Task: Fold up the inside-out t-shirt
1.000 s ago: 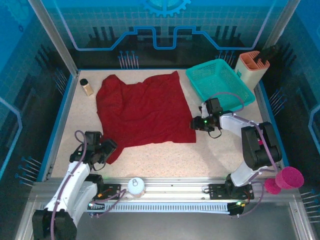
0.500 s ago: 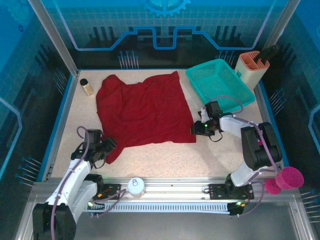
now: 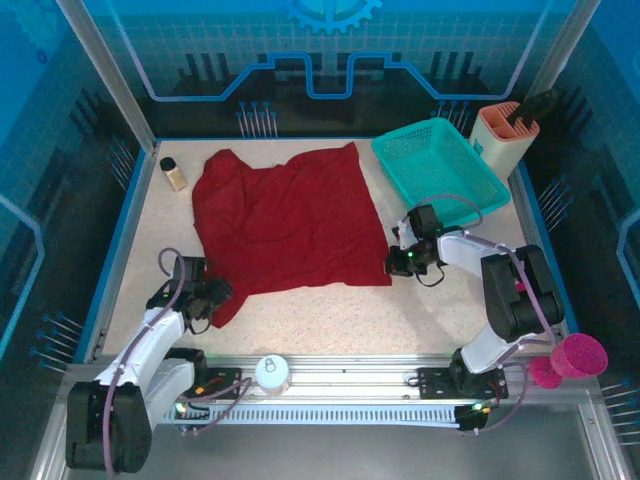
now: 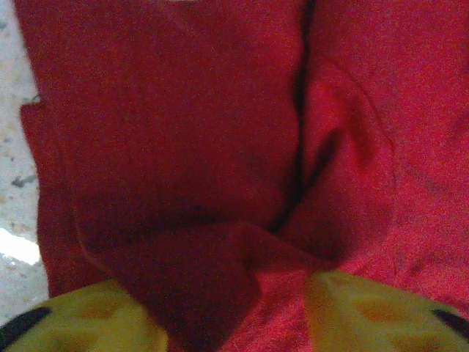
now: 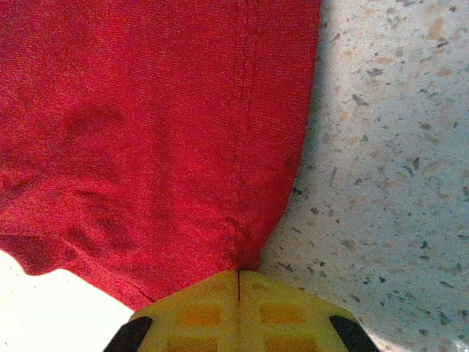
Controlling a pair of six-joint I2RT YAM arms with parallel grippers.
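Note:
The inside-out t-shirt [image 3: 285,225] lies spread out, dark red, across the middle of the table. My left gripper [image 3: 213,298] sits on its near-left corner. In the left wrist view a raised fold of the t-shirt [image 4: 220,271] lies between my yellow fingers [image 4: 370,312], which stand apart on either side of it, so the left gripper [image 4: 234,319] is open. My right gripper [image 3: 394,264] is at the near-right corner. Its yellow fingertips meet in a thin line, and the right gripper [image 5: 239,282] is shut on the hem of the t-shirt [image 5: 161,132], beside a seam.
A teal mesh basket [image 3: 440,165] stands at the back right, with a peach holder [image 3: 505,135] behind it. A small bottle [image 3: 174,174] stands left of the shirt. A pink cup [image 3: 578,355] and a can [image 3: 271,372] sit by the near rail.
The right gripper has closed on the shirt's near-right hem. The left gripper's fingers have narrowed over the near-left corner, bunching cloth between them.

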